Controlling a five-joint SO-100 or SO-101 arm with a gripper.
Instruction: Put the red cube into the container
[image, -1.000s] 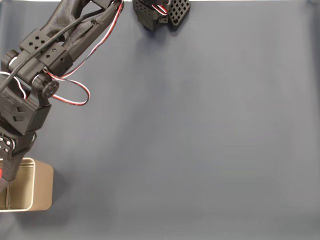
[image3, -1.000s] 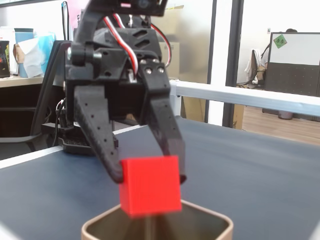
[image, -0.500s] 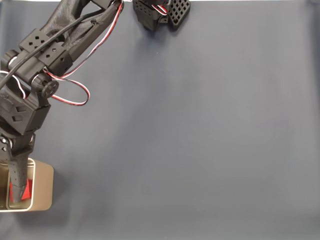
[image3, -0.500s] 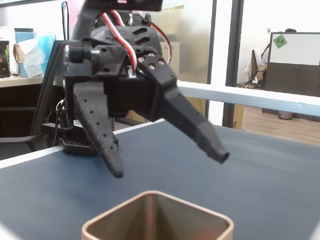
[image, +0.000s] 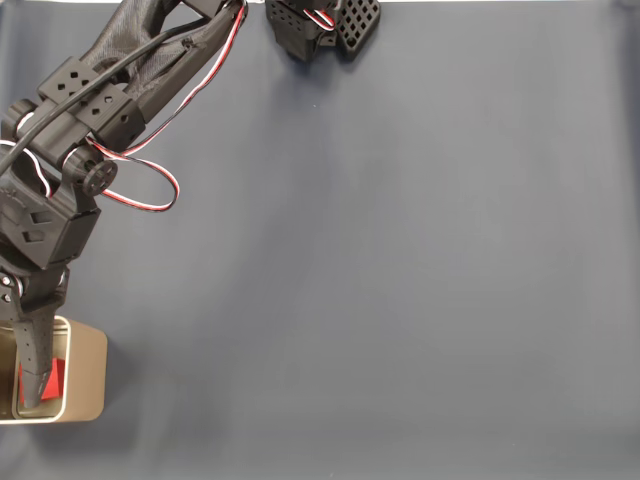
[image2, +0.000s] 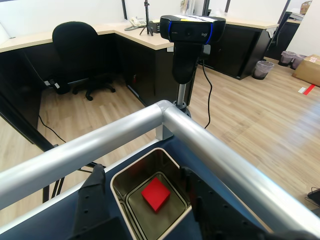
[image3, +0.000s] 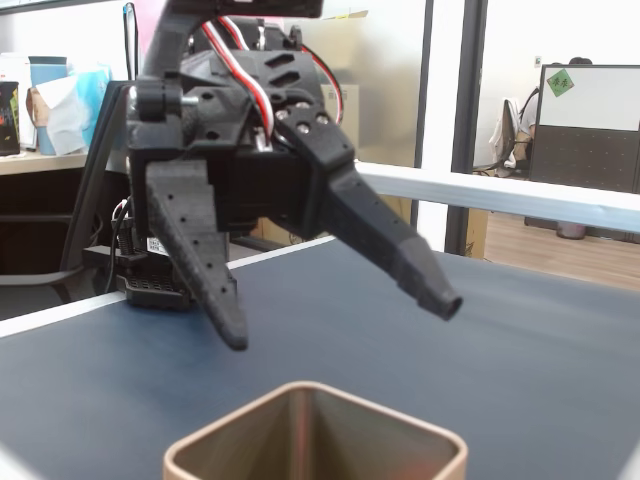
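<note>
Cube in the tin, jaws spread wide.
We judge the red cube (image2: 155, 194) light and rigid, lying inside the container (image2: 118, 182) beneath our empty gripper (image3: 340, 320); flat opposite faces suit regrasping.

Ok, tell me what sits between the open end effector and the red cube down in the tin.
Nothing: in the wrist view the red cube lies on the tin floor, with only air up to the open end effector.
</note>
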